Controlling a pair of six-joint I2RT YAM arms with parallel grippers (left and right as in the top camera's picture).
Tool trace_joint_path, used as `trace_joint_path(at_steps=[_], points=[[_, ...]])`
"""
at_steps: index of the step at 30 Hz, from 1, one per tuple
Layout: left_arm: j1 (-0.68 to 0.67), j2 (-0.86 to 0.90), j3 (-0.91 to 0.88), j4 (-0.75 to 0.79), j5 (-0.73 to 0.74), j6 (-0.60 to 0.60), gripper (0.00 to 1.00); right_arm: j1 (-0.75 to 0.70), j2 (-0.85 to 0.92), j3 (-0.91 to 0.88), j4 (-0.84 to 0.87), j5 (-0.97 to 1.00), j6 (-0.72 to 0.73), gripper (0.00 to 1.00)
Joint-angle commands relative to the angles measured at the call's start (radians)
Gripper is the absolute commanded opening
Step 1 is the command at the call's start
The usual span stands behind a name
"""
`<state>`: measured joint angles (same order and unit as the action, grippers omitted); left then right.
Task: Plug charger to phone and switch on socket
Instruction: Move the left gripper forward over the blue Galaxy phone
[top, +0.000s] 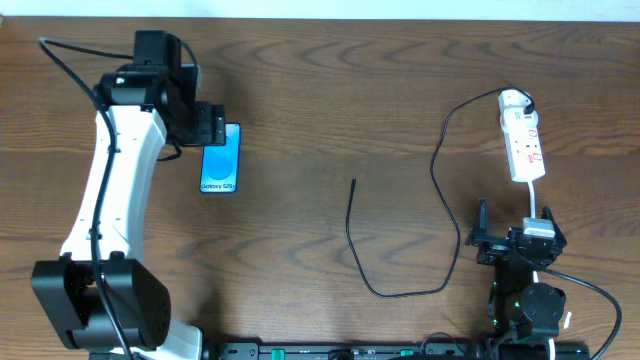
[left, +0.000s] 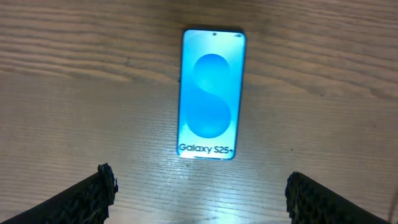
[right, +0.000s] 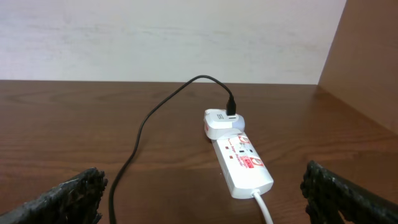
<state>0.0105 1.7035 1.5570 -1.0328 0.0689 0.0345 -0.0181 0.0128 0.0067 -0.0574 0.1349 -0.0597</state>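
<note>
Right now, slim rectangular glossy phone with a bright blue screen lies flat on the dark wood-grain surface, upper left of the overhead frame. It is just beside the left pincer, whose rough black fingers are spread wide. Narrow white plastic power strip with red switch marks sits upper right. Thin black charger cable loops from its white adapter block to a free tip mid-frame, well apart from the phone. Below the strip, right pincer spread, gripping nothing.
</note>
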Motion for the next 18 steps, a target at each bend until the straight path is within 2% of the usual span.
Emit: trace_joint_path(at_steps=[1,18], points=[[0.031,0.03,0.026,-0.006,0.026,0.018,0.89,0.008,-0.006,-0.001,-0.004,0.005,-0.009,0.99],[0.023,0.168,0.026,-0.024,0.028,0.026,0.89,0.008,-0.006,-0.001,-0.004,0.005,-0.009,0.99]])
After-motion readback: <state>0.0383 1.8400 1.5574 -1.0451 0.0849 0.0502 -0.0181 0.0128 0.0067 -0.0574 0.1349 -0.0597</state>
